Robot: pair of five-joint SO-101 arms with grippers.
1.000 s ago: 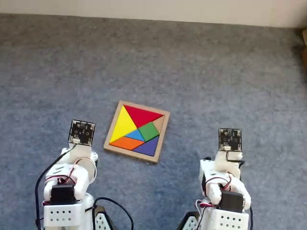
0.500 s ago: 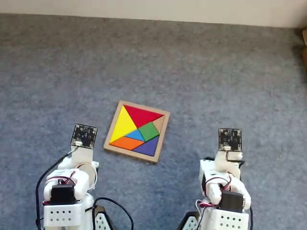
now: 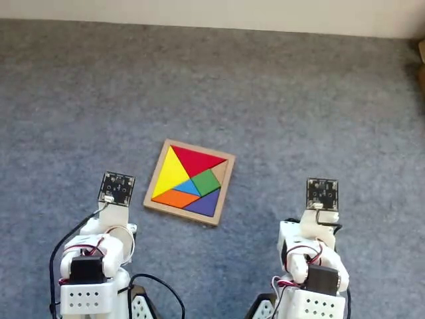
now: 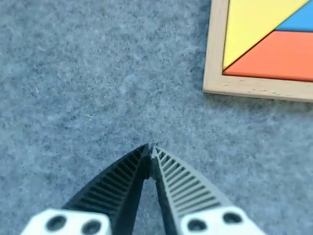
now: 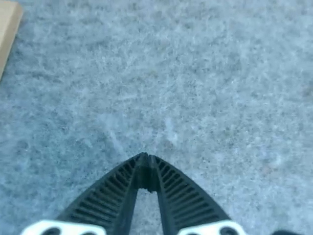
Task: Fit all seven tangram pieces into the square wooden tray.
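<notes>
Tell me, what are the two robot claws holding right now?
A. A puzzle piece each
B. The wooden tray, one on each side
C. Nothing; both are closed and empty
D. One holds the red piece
C. The left gripper and the right gripper each have their fingers shut together with nothing between them, over bare carpet, and the coloured pieces lie in the tray.

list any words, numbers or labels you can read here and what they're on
None can be read.
The tray, its pieces and the carpet carry no print.
The left gripper and right gripper bear no marks.
The black boards on the wrists show specks too small to read.
</notes>
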